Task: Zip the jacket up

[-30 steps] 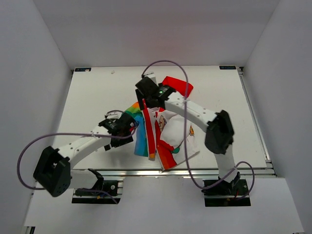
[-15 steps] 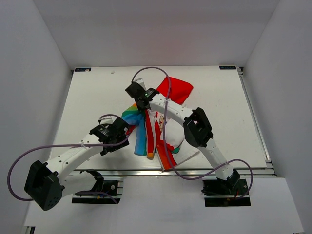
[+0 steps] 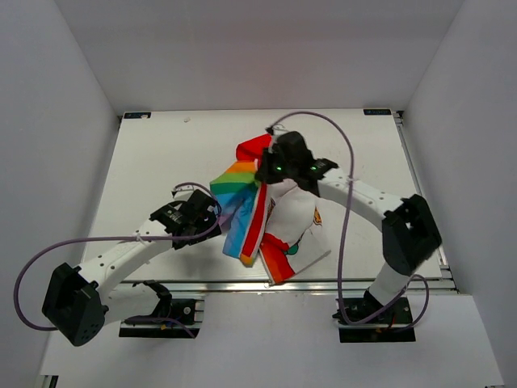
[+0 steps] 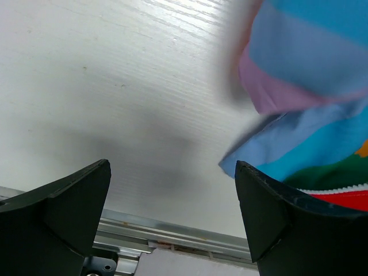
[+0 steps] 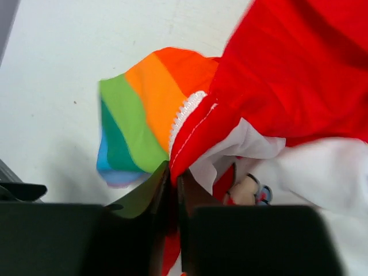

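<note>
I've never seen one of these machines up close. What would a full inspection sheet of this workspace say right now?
Surface: white table, faintly grained.
Job's things: jacket bunched mid-table, front open, rainbow panel lifted.
Clutter: nothing seen.
Grippers: right tool shut on the jacket's red zipper edge; left tool open beside the rainbow fabric, holding nothing.
Cables: purple cables loop loosely off each arm.
Surroundings: plain white walls on three sides; metal rail along the near edge.
</note>
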Tool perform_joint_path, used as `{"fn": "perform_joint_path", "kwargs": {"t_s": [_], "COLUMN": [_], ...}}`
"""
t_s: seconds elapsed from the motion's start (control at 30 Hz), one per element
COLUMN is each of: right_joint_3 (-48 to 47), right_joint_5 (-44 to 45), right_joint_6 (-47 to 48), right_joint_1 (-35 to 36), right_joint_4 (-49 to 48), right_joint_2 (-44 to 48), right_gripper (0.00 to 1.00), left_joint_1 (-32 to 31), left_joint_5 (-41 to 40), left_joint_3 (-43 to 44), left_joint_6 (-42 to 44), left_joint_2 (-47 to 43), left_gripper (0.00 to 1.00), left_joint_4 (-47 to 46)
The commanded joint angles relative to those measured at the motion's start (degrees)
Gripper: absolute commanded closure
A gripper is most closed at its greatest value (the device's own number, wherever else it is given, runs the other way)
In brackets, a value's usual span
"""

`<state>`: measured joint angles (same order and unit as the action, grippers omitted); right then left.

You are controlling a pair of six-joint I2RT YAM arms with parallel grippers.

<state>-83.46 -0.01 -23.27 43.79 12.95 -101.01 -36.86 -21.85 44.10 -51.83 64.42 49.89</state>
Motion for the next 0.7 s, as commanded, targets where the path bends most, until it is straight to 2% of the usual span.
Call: {"fn": "perform_joint_path", "kwargs": {"t_s": [0.0, 0.1, 0.13, 0.17, 0.23, 0.3, 0.33, 0.37, 0.5, 0.67], "right_joint_3": [19.0, 25.5, 25.5, 25.0, 22.5, 21.1, 20.2, 19.7, 17.1, 8.8], "right_joint_5": [-15.2, -12.4, -8.4, -6.3, -3.4, -0.3, 3.3, 4.8, 13.7, 30.0], "right_joint_6": [-3.5, -0.6, 0.8, 2.2, 4.5, 5.9, 6.2, 6.2, 5.7, 3.6], "right_joint_1": [-6.9, -9.3, -9.4, -9.4, -9.5, -8.9, -8.6, -8.3, -5.0, 1.6], "right_joint_4": [-17.8, -14.6, -13.0, -9.9, -4.2, -2.1, -1.0, -0.1, 4.4, 12.0], "right_joint_2": [6.0, 8.5, 9.3, 9.7, 10.7, 13.4, 15.2, 15.9, 17.1, 9.8], "right_gripper": [0.82, 0.71, 0.57, 0.49, 0.45, 0.33, 0.14, 0.11, 0.11, 0.11], "left_joint_1": [0.2, 0.1, 0.1, 0.1, 0.1, 0.1, 0.1, 0.1, 0.0, 0.0], "left_joint_5": [1.5, 2.1, 2.2, 2.6, 3.6, 4.6, 5.1, 5.5, 8.7, 11.9], "left_joint_3": [1.7, 1.4, 1.4, 1.4, 1.5, 1.7, 1.7, 1.8, 1.4, 1.8], "left_joint_6": [1.3, 1.3, 1.5, 1.6, 2.0, 2.3, 2.8, 3.1, 5.5, 9.5], "left_joint_2": [-0.1, 0.7, 1.3, 1.7, 2.7, 3.3, 3.8, 4.0, 4.6, 7.1], "left_gripper": [0.02, 0.02, 0.02, 0.02, 0.02, 0.02, 0.02, 0.02, 0.02, 0.02], "left_joint_4": [-2.0, -2.3, -2.7, -3.0, -3.7, -4.3, -5.1, -5.7, -9.7, -16.7]}}
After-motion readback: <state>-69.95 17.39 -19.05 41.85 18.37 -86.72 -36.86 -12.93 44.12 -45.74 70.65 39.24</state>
